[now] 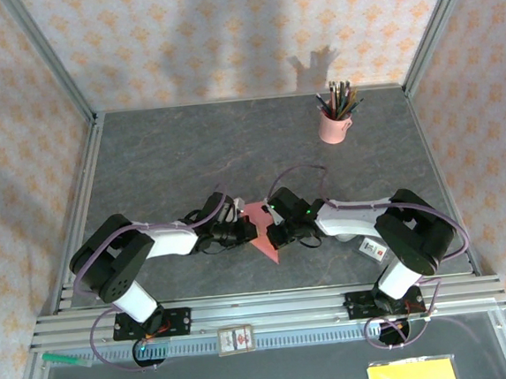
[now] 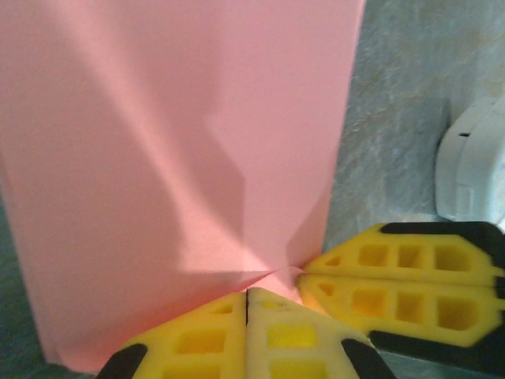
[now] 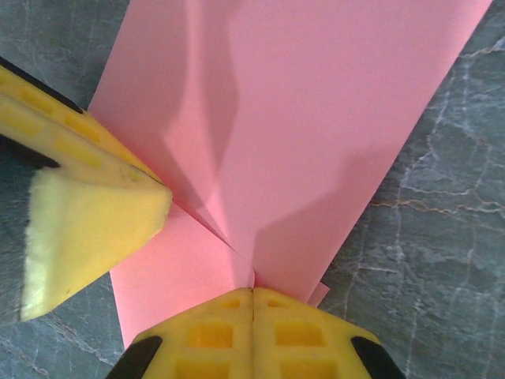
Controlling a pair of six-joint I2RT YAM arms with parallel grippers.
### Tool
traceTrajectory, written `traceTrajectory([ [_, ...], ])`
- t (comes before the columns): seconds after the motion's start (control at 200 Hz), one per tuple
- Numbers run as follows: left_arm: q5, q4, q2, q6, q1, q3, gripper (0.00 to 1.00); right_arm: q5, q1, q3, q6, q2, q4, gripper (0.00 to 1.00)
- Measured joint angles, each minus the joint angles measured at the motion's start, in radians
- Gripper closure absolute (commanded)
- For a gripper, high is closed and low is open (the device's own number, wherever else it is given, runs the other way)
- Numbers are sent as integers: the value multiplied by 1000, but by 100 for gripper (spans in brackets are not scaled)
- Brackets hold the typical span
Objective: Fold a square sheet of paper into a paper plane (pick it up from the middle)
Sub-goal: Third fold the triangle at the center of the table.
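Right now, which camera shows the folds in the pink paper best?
Right wrist: the pink paper lies close, its layered flaps and both long edges plain. Left wrist shows creases, fewer edges. From the top it is a small triangle, partly covered.

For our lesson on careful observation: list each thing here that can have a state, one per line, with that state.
square sheet of paper: folded and creased, layers overlapping, pinched at one edge.
left gripper: shut on the paper.
right gripper: shut on the paper, right beside the left gripper.
pink cup: upright, holding pencils.
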Motion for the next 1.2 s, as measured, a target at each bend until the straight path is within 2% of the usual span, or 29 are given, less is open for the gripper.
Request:
traceTrajectory([
  [0.305, -8, -1, 5, 11, 0, -7, 100, 0, 0, -2, 3, 0, 3, 100],
  [0.706, -9, 27, -90, -40, 0, -50, 96, -5, 0, -3, 11, -1, 13, 100],
  [0.956, -8, 23, -7, -30, 31, 74, 96, -8, 0, -9, 14, -4, 20, 100],
  [1.201, -9, -45, 135, 65, 72, 198, 97, -10, 0, -11, 14, -6, 24, 100],
])
